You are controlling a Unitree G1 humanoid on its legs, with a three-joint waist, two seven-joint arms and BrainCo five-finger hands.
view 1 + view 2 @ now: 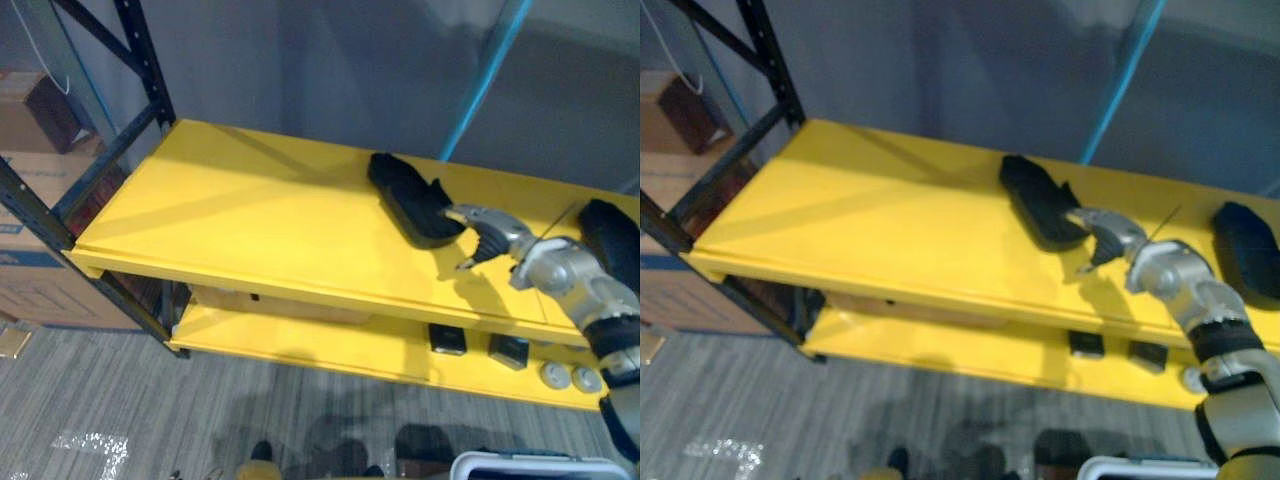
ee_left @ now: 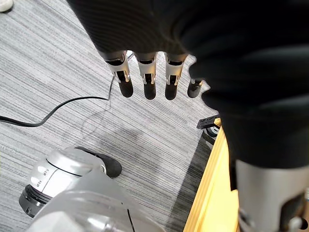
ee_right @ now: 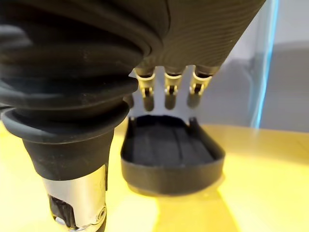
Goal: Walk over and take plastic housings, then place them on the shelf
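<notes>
Two items on the yellow shelf (image 1: 250, 220), top board: a black plastic housing (image 1: 410, 198) mid-board, open side up, and a second housing (image 1: 612, 240) well apart at the right end. Right hand (image 1: 488, 235) hovers just beside the first one's near end, fingers (image 3: 169, 94) loosely spread, gripping nothing. Left hand (image 2: 147, 79) hangs over the grey floor (image 2: 72, 58), straight-fingered, empty.

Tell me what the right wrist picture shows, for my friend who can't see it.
A black plastic housing, shaped like a shallow tray, lies on the yellow shelf. The robot's right hand hovers close to it with relaxed fingers, holding nothing.
</notes>
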